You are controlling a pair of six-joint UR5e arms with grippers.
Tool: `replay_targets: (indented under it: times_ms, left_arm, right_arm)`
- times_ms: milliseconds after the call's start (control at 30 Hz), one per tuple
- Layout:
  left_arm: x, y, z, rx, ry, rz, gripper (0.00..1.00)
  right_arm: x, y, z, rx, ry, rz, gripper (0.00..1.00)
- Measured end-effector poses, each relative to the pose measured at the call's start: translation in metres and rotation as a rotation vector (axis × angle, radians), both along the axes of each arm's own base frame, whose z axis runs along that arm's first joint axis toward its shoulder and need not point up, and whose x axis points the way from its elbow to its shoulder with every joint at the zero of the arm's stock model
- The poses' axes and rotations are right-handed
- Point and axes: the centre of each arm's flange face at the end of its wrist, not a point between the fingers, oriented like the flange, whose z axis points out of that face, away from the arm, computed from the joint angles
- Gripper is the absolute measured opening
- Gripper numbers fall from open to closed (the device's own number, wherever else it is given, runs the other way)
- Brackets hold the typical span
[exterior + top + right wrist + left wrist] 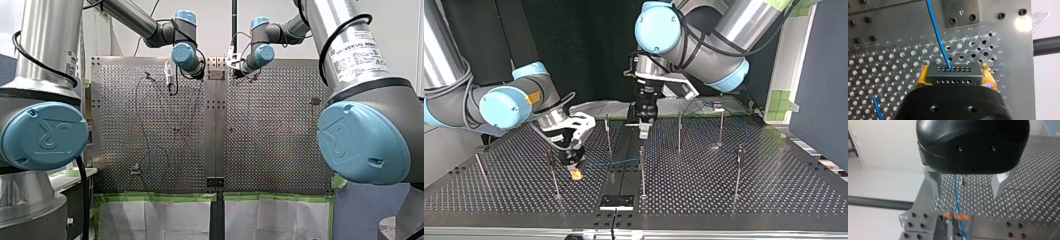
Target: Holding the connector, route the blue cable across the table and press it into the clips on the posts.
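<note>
R hand (955, 78) — clamping connector (953, 74) over perf. table (885, 72).

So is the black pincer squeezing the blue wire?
No, the metal fingers of my left pincer stand wide apart, and the blue cable passes between them, touching neither.

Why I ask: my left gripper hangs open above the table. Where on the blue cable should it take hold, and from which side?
Probably the straight stretch of the blue cable that runs under my left gripper, come at from above. It passes lengthwise between the open metal fingers, so they would close across it. The connector end is clamped in my right gripper.
</note>
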Motion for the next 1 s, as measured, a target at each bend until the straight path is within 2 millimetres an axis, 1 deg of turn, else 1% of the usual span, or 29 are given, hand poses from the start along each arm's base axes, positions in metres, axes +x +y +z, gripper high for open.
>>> replay_targets:
  times_ms: [133, 400, 500, 600, 833, 1000]
  left_arm:
    - [-0.006, -0.016, 0.004, 0.004, -0.03, -0.001, 1.0]
    - [-0.018, -0.047, 0.011, 0.023, -0.034, 0.0, 1.0]
    - [-0.02, -0.057, 0.011, 0.033, -0.024, 0.004, 1.0]
    - [-0.015, -0.063, 0.007, 0.047, -0.01, 0.016, 1.0]
    - [0.01, -0.073, -0.001, 0.06, 0.004, 0.052, 1.0]
    - [0.024, -0.078, -0.002, 0.062, -0.005, 0.07, 1.0]
  right_arm:
    - [-0.001, 0.001, 0.002, 0.002, 0.001, 0.0, 0.0]
    - [-0.007, 0.008, 0.003, 0.016, 0.013, -0.004, 0.0]
    - [-0.009, 0.011, 0.003, 0.016, 0.016, -0.006, 0.0]
    - [-0.011, 0.012, 0.005, 0.014, 0.018, -0.008, 0.0]
    - [-0.013, 0.012, 0.007, 0.01, 0.018, -0.011, 0.0]
    - [-0.014, 0.011, 0.008, 0.008, 0.018, -0.012, 0.0]
